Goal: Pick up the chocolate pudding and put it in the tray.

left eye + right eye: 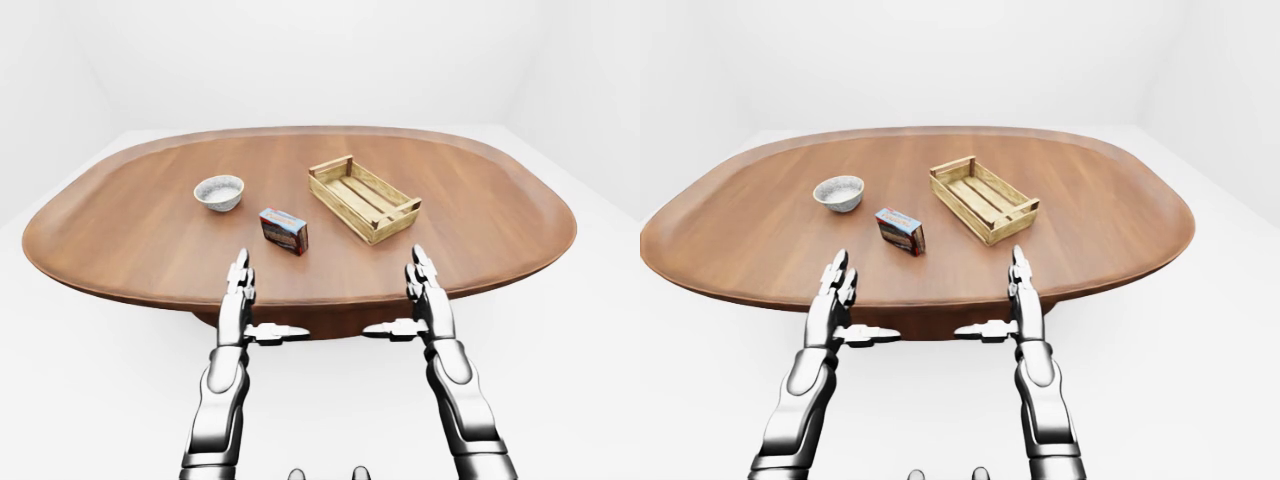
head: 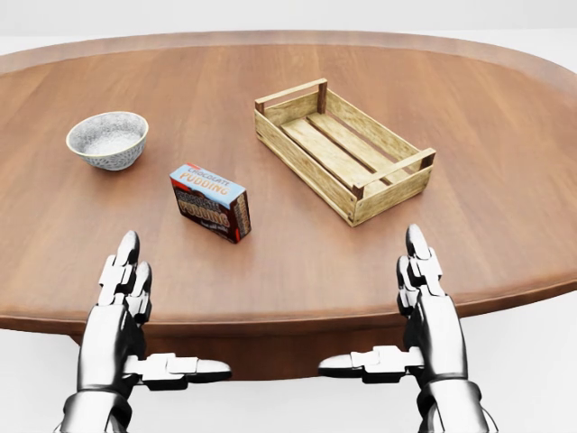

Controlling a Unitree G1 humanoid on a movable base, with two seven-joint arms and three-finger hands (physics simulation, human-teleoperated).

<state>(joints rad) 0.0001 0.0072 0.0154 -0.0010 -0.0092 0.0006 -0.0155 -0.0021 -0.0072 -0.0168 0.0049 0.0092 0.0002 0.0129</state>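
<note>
The chocolate pudding box (image 2: 211, 201), brown with a blue top, stands on the wooden table (image 2: 270, 262) near the middle of the head view. To its right, apart from it, lies the slatted wooden tray (image 2: 341, 149), with nothing inside. My left hand (image 2: 135, 311) hovers open at the table's lower edge, below and left of the box. My right hand (image 2: 407, 307) is open too, below the tray's lower corner. Both hands have fingers straight and thumbs pointing inward; neither touches anything.
A small grey-white bowl (image 2: 108, 139) sits on the table left of the pudding box. The oval table (image 1: 300, 200) is ringed by white floor and white walls in the left-eye view.
</note>
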